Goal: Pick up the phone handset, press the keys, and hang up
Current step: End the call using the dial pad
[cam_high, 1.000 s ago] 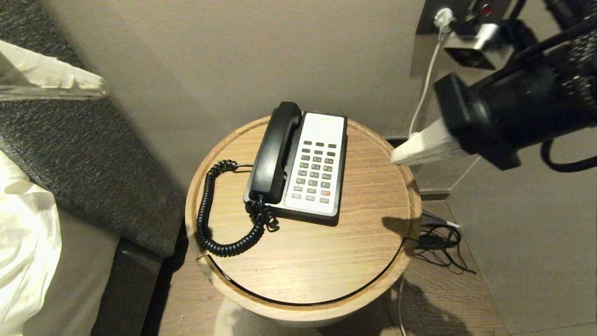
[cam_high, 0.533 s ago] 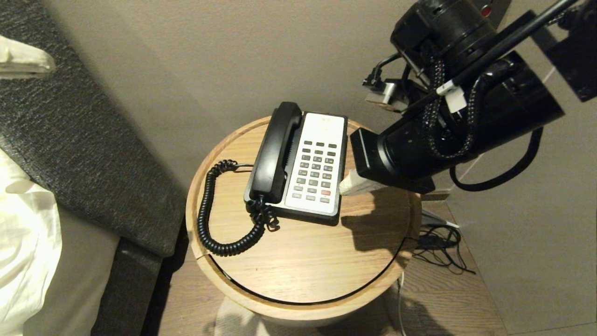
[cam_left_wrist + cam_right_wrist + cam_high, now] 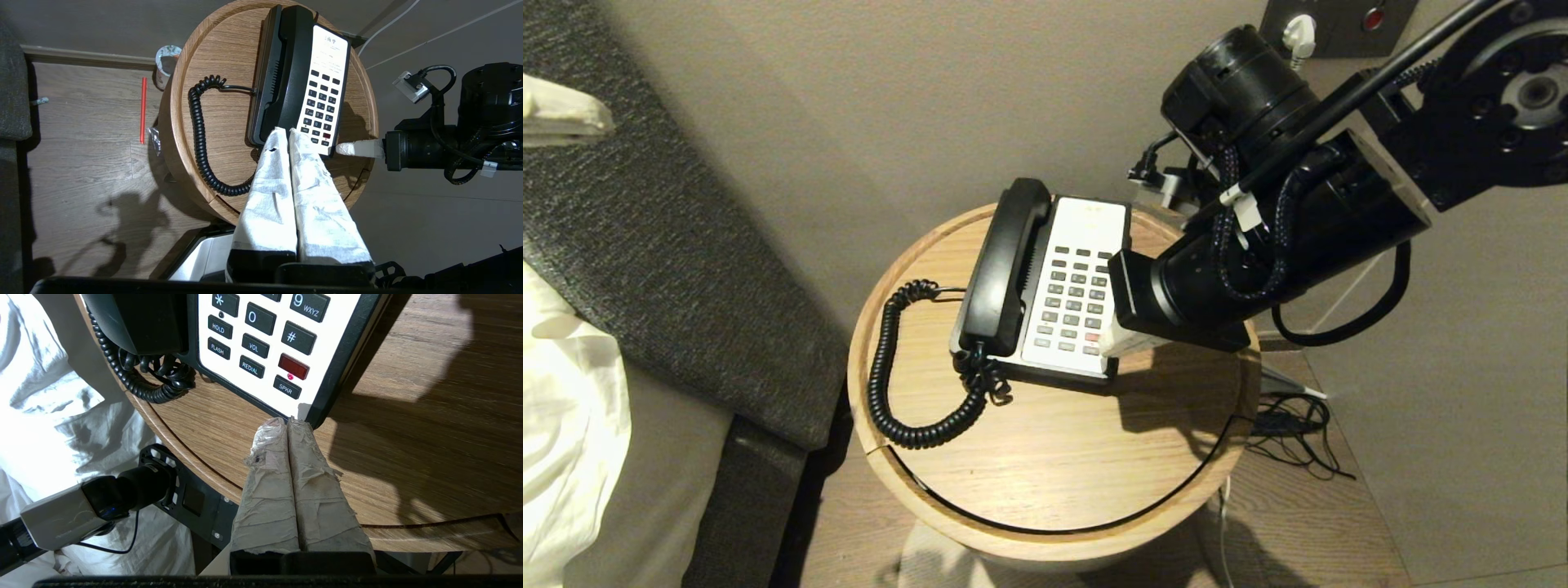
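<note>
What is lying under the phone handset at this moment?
The phone handset rests in the cradle on the left side of the phone base, which stands on the round wooden table. The cradle surface and hook switch beneath it are covered, so they cannot be seen.

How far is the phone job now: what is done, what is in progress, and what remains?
Done: nothing visible; the phone handset lies on the phone base, its coiled cord slack on the round table. In progress: the right gripper, fingers together, is at the base's near corner beside the SPKR key. The left gripper, also shut, hangs above. Left: lifting, pressing keys, hanging up.
</note>
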You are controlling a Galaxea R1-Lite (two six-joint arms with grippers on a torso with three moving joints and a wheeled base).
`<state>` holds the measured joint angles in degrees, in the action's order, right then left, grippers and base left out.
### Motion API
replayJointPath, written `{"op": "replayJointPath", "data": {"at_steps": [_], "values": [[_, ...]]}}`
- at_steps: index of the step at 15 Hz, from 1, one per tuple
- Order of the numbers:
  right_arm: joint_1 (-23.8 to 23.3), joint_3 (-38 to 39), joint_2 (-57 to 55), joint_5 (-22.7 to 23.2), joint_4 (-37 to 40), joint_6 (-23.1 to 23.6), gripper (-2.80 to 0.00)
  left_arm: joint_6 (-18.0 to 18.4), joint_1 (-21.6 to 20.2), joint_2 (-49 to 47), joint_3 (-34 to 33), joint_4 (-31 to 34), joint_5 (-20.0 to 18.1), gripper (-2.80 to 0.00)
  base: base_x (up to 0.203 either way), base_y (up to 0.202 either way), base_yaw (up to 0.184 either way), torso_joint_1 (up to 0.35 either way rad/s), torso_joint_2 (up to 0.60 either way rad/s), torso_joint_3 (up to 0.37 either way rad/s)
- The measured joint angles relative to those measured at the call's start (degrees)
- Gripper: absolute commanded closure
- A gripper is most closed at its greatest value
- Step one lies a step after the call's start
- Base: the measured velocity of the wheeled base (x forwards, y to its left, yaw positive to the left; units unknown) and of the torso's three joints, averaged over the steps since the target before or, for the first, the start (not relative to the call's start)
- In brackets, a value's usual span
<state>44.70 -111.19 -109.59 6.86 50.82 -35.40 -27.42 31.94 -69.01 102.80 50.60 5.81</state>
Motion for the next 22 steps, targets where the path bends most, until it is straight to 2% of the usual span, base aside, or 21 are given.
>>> {"op": "replayJointPath", "data": {"at_steps": [6, 9, 22], "values": [[0.05, -0.05, -1.42, 0.11, -0.41, -0.04, 0.0, -0.63, -0.35, 0.02, -0.4, -0.05, -0.22, 0.0, 0.0, 0.0, 0.0, 0.0, 0.0, 0.0], [0.02, -0.05, -1.76, 0.18, -3.1, 0.06, 0.0, -0.72, -0.44, 0.02, -0.6, -0.16, -0.3, 0.0, 0.0, 0.0, 0.0, 0.0, 0.0, 0.0], [-0.09, 0.02, -2.84, -0.15, -3.28, 0.57, 0.0, -0.89, -1.01, 0.24, -1.27, -0.22, -1.46, 0.0, 0.0, 0.0, 0.0, 0.0, 0.0, 0.0]]}}
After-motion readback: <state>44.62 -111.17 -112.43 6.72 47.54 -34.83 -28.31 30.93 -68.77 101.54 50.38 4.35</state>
